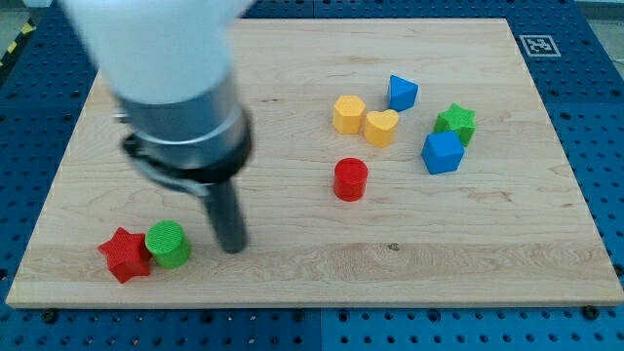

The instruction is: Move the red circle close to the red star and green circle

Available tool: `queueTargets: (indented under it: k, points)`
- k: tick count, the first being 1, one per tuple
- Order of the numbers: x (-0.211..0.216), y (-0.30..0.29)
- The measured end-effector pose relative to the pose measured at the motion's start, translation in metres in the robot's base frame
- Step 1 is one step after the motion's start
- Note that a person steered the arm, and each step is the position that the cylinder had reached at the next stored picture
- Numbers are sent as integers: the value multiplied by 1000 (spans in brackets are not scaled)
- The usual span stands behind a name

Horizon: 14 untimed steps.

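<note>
The red circle [350, 179] stands upright near the board's middle, a little right of centre. The red star [125, 255] lies at the view's bottom left, touching the green circle [169, 244] on its right. My tip [232, 247] rests on the board just right of the green circle, a small gap apart, and well left of the red circle. The arm's grey and white body fills the view's top left and hides the board behind it.
A yellow hexagon [348, 114] and a yellow heart [381, 128] sit together above the red circle. A blue triangle [402, 93], a green star [455, 123] and a blue cube [442, 153] lie to the right. The wooden board [507, 263] sits on a blue pegboard.
</note>
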<state>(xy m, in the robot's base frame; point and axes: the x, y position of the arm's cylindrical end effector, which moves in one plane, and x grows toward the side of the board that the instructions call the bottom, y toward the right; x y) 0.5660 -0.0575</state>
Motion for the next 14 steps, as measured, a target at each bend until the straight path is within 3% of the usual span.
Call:
queueTargets:
  k: [2, 3, 4, 8, 12, 14]
  points:
    - [-12, 194]
    - [-43, 237]
    - [-70, 232]
    - [-84, 60]
    - [-80, 28]
    - [-43, -6]
